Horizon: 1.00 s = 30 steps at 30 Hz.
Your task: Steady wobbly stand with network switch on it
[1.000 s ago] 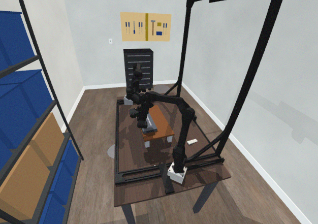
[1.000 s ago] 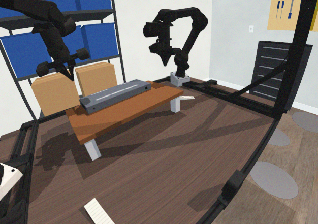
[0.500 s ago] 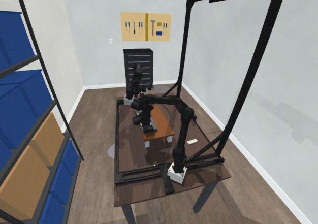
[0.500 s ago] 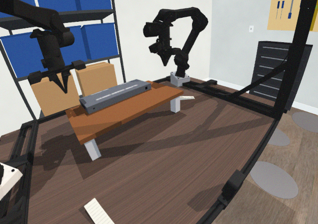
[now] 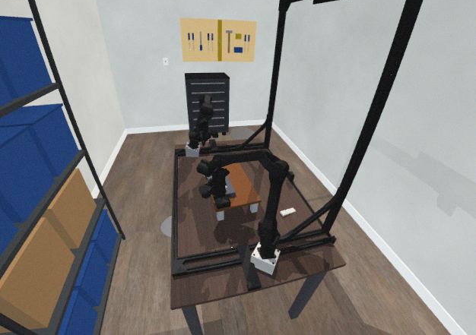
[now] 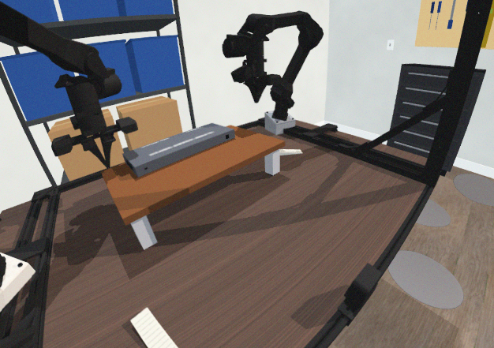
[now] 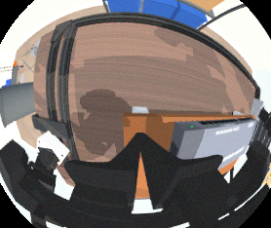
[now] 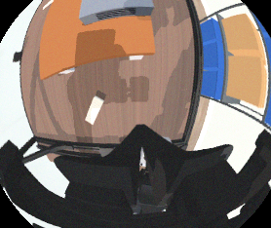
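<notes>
One grey metal network switch (image 5: 230,189) (image 6: 179,148) (image 7: 212,141) (image 8: 115,12) on one orange-topped, white-legged stand (image 5: 245,189) (image 6: 199,172) (image 7: 135,128) (image 8: 57,54).
Two white, ribbed wedges lie on the brown wooden table (image 5: 195,223) (image 6: 239,256) (image 7: 144,63) (image 8: 47,102), one near right. Left tool (image 5: 214,197) (image 6: 107,166) (image 7: 140,137), closed and empty, is low by the stand, perhaps touching; right tool (image 5: 203,143) (image 6: 256,100) (image 8: 140,129), far, closed and empty. Left shelving: two tan cardboard boxes (image 5: 73,204) (image 6: 151,121) (image 8: 247,36), several blue bins (image 5: 30,143) (image 6: 159,62) (image 7: 171,10) (image 8: 212,83).
</notes>
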Tool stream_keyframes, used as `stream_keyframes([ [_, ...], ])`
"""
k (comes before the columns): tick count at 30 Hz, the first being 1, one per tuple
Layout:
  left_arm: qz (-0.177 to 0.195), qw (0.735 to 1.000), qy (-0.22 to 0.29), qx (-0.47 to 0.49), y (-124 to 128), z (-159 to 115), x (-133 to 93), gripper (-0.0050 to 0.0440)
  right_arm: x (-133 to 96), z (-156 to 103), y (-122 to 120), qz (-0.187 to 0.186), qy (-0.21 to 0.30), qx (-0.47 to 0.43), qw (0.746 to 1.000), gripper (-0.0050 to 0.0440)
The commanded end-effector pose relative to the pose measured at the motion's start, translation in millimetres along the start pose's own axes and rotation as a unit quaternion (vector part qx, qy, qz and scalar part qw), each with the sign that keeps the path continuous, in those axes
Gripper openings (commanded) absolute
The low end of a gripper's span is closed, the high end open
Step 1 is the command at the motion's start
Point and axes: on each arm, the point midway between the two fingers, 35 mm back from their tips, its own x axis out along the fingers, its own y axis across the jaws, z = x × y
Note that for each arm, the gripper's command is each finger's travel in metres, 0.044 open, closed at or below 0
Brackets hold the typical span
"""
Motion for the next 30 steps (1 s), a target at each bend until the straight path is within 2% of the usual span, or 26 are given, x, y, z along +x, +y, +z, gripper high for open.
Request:
stream_keyframes([
  [1,0.0,1.0,0.002,-0.004,0.2,-0.4,3.1,0.0,0.0,0.0,0.0,0.0,0.0,0.0,1.0,0.0],
  [6,0.0,1.0,0.002,-0.004,0.2,-0.4,3.1,0.0,0.0,0.0,0.0,0.0,0.0,0.0,1.0,0.0],
  [7,0.0,1.0,0.002,-0.004,0.2,-0.5,19.1,0.0,0.0,0.0,0.0,0.0,0.0,0.0,1.0,0.0],
  [30,0.0,1.0,0.002,-0.004,0.2,-0.5,21.6,0.0,0.0,0.0,0.0,0.0,0.0,0.0,1.0,0.0],
])
